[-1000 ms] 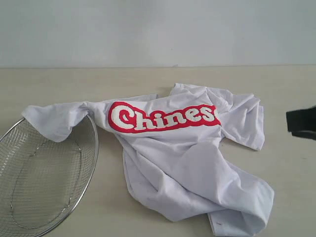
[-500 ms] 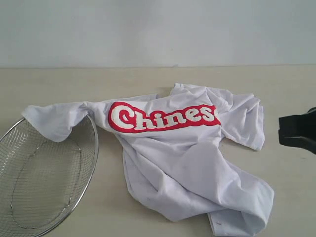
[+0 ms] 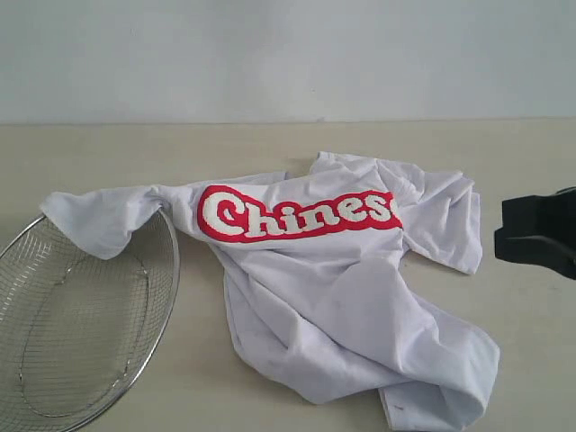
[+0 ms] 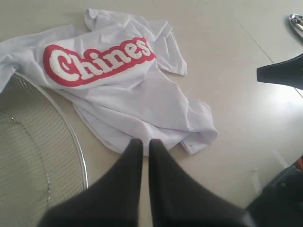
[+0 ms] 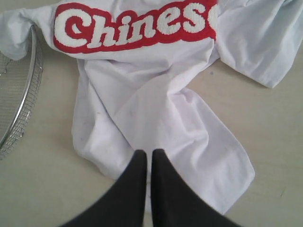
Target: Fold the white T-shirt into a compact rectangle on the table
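Exterior frontal, raised; wrist views steep, nearer; all share T-shirt point(image 3: 315, 279).

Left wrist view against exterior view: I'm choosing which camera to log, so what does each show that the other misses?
Only the left wrist view shows the left pincer, shut and pointing toward the shirt, and a shiny metal part in one corner. Only the exterior view shows the pale wall behind the table. Both show the white T-shirt crumpled on the table, one sleeve lying over the rim of the wire basket, and the right pincer beside the shirt.
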Tool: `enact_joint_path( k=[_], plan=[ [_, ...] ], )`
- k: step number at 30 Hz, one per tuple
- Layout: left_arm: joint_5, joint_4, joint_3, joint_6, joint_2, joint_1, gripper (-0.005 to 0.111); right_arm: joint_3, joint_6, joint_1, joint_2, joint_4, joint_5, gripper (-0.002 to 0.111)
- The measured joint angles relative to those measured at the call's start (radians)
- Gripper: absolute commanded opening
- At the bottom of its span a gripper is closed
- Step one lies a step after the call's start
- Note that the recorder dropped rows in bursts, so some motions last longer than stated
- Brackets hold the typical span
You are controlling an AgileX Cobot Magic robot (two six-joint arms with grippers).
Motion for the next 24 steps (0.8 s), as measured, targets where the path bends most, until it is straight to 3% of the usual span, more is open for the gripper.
enact_joint_path(
  k=[18,24],
  plan=[
    [0.034,-0.01,0.0,0.006,0.0,0.0,0.005,0.002,-0.096,0.0,0.002,0.017,-0.049,0.0],
    [0.027,-0.124,0.045,0.081,0.015,0.0,0.005,0.002,-0.143,0.0,0.094,0.046,-0.048,0.0]
  ],
)
